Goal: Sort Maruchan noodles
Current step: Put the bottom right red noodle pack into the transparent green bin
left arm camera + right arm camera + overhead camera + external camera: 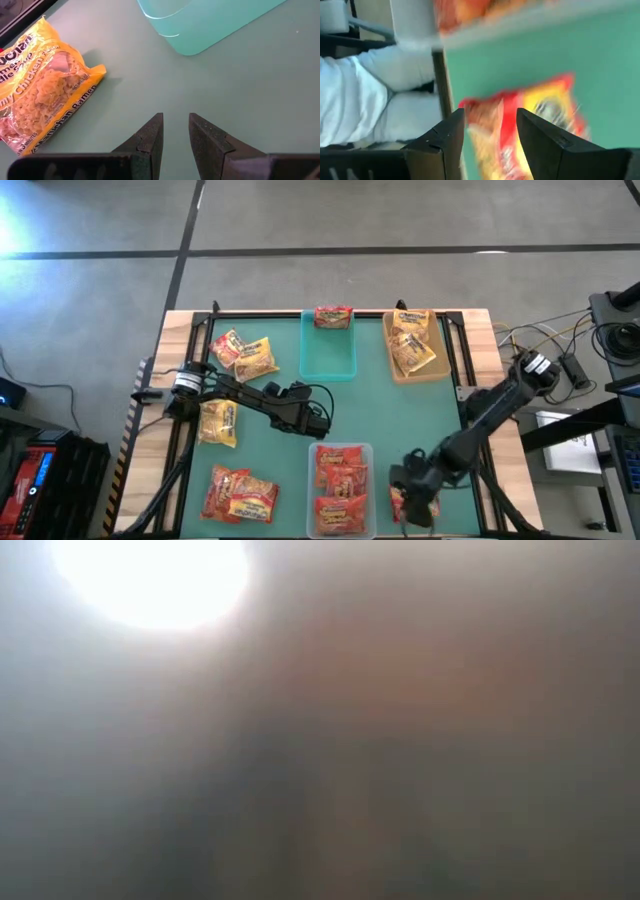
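Maruchan noodles lie spread over the teal mat. A red-and-yellow packet lies flat by the near right edge. My right gripper hovers over it, open, the packet showing beyond its fingers. My left gripper stands mostly shut at mid-table with nothing between its fingers. A yellow packet lies flat beside it. Other loose packets lie at the left and near left.
A teal bin at the far middle holds one red packet. A tan bin at the far right holds yellow packets. A clear bin at the near middle holds red packets. Light clothing of a person shows beyond the near edge.
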Tool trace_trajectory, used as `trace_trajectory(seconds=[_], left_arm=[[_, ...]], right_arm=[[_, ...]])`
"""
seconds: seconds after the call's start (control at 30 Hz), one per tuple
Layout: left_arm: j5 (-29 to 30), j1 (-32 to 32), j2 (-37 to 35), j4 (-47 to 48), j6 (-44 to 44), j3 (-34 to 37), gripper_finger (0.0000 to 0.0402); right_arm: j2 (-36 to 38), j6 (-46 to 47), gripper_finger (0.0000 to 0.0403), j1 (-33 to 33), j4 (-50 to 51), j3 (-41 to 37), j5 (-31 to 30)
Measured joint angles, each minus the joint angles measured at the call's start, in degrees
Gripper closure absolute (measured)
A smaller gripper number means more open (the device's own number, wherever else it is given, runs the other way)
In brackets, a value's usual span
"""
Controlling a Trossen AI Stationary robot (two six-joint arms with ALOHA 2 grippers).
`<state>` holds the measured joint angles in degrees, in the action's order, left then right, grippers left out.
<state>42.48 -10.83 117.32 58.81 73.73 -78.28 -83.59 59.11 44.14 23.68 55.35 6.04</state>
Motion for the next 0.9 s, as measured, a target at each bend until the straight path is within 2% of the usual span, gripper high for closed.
trace_trajectory(seconds=[0.23,0.4,0.57,0.9], left_arm=[[0.0,0.0,0.0,-0.1,0.0,0.0,0.0326],[0.0,0.0,0.0,-0.1,0.0,0.0,0.0326],[0.0,0.0,0.0,-0.2,0.0,0.0,0.0326],[0.0,0.0,0.0,-0.5,-1.2,0.0,0.0326]], right_arm=[[-1.6,9.6,0.0239,9.5,-0.8,-0.3,2.0],[-2.8,11.3,0.0248,11.8,-1.3,-0.4,0.0],[-3.9,6.8,0.0257,11.7,-0.7,-0.4,-4.6],[-4.3,-0.7,0.0257,9.4,0.1,-0.4,-9.3]])
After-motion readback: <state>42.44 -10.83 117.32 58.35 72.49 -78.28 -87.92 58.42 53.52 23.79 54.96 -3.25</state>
